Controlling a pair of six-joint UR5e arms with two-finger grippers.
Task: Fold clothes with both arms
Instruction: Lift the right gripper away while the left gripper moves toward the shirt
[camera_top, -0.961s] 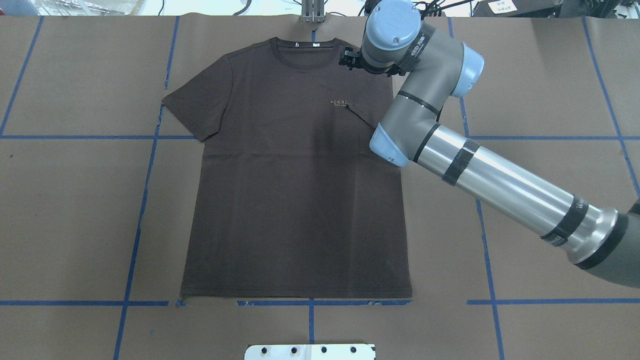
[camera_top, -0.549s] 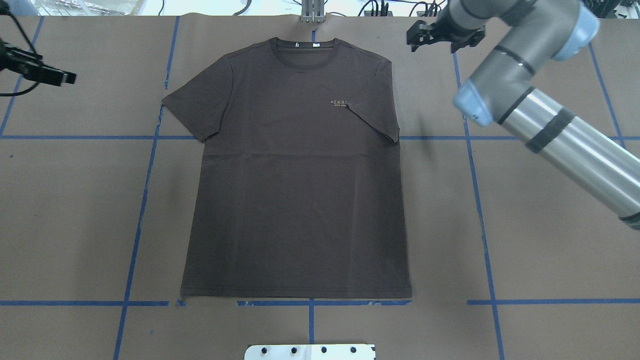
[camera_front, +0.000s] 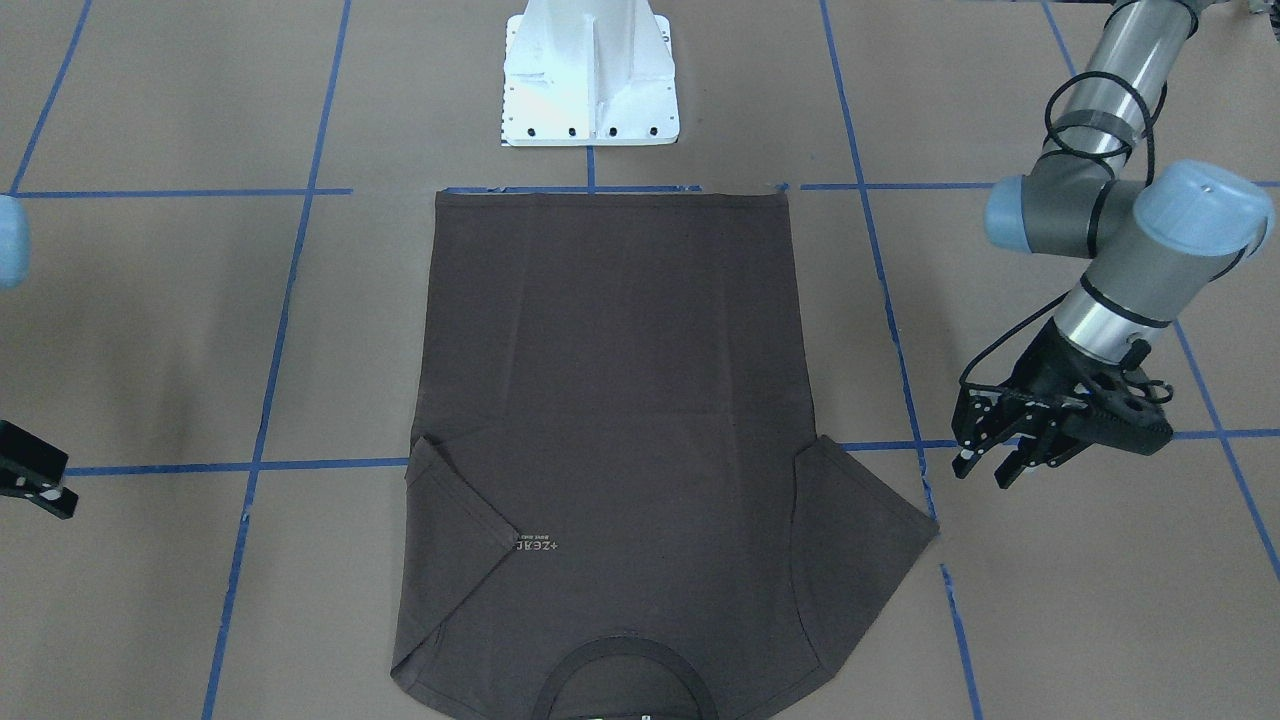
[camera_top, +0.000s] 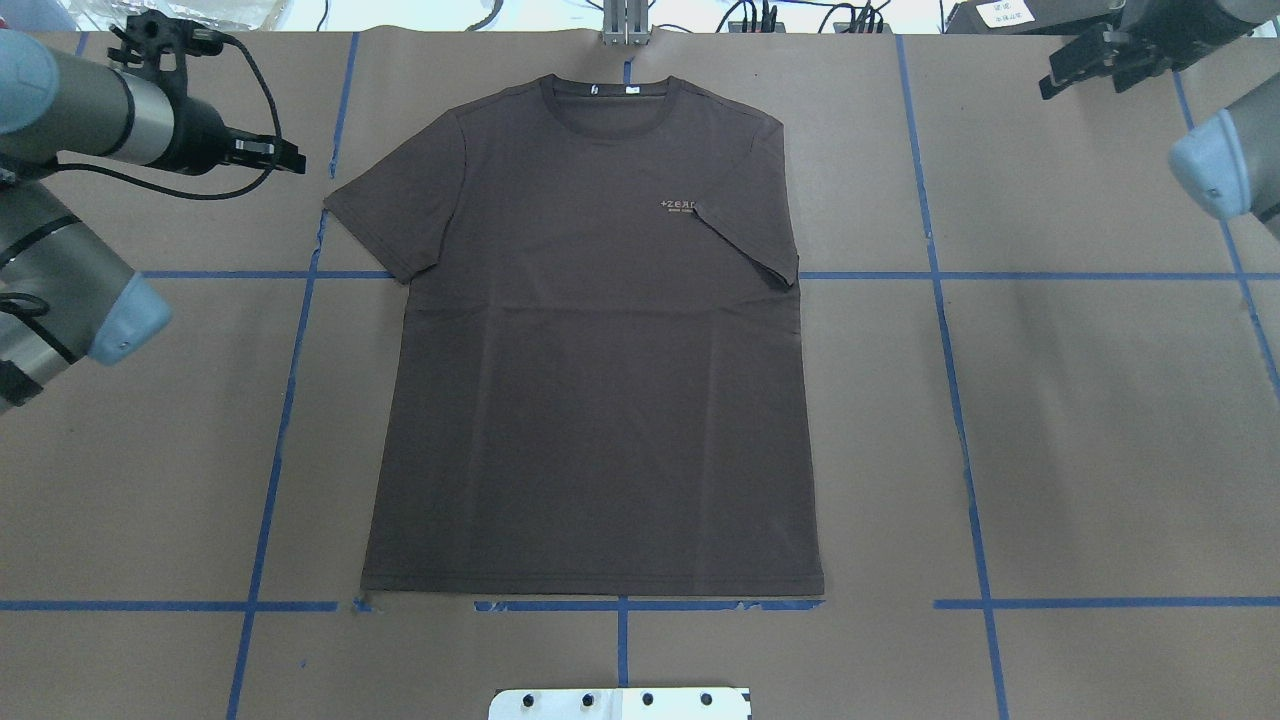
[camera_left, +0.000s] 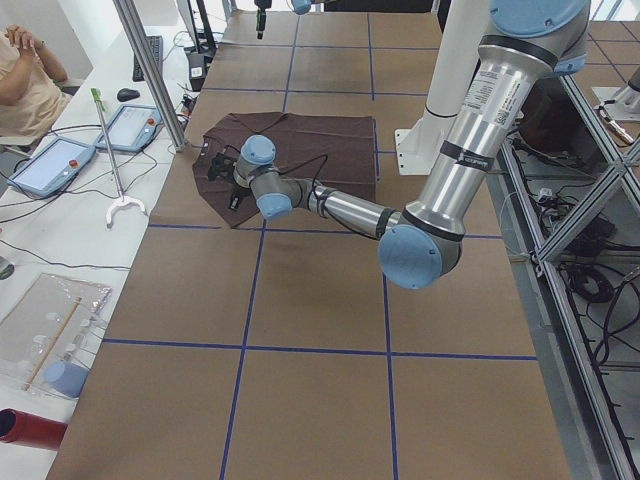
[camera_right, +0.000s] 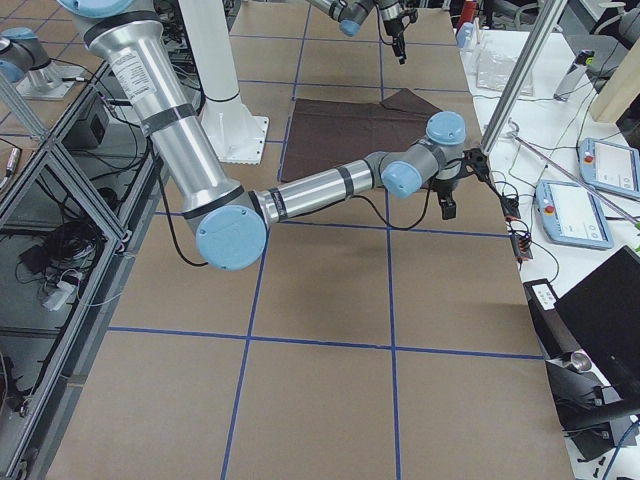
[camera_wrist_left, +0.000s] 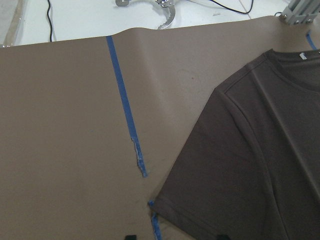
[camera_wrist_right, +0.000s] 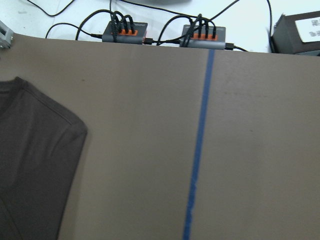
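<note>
T-shirt (camera_top: 590, 380) lies flat on the counter (camera_top: 1100, 420), front up, with the collar (camera_top: 610, 98) at the far edge and the hem toward the white base plate (camera_front: 590, 90). The left sleeve (camera_top: 385, 215) is spread out. The right sleeve (camera_top: 750, 235) is folded in over the chest, its corner touching the end of the logo (camera_top: 680, 206).

View differences — the front-facing view shows the left gripper (camera_front: 985, 470) whole. Its jaws are apart with nothing between them, angled down, and it is beside the spread sleeve but clear of the cloth. The overhead view gives it side-on only. The left wrist view agrees: two black fingertips (camera_wrist_left: 130, 236) sit at the bottom edge, widely separated, with the sleeve corner just ahead between them. The right wrist view shows no fingers, only the shirt's shoulder, a blue tape line (camera_wrist_right: 199, 140) and two cable hubs (camera_wrist_right: 124, 30) past the counter's edge.

Cut off / unclear — the right gripper (camera_top: 1078, 80) is in the top right corner of the overhead view, well apart from the shirt. Two dark prongs show with a gap, so its jaws read as apart and empty. In the front-facing view only one black finger of it pokes in at the left edge, and the collar is clipped by the bottom edge. The neck labels (camera_top: 595, 89) are too small to read.

Pose — the left arm (camera_left: 340, 208) is stretched long and low over the counter, wrist turned toward the shirt. The right arm (camera_right: 310, 190) is likewise extended, its gripper hanging down beyond the shirt's corner.
</note>
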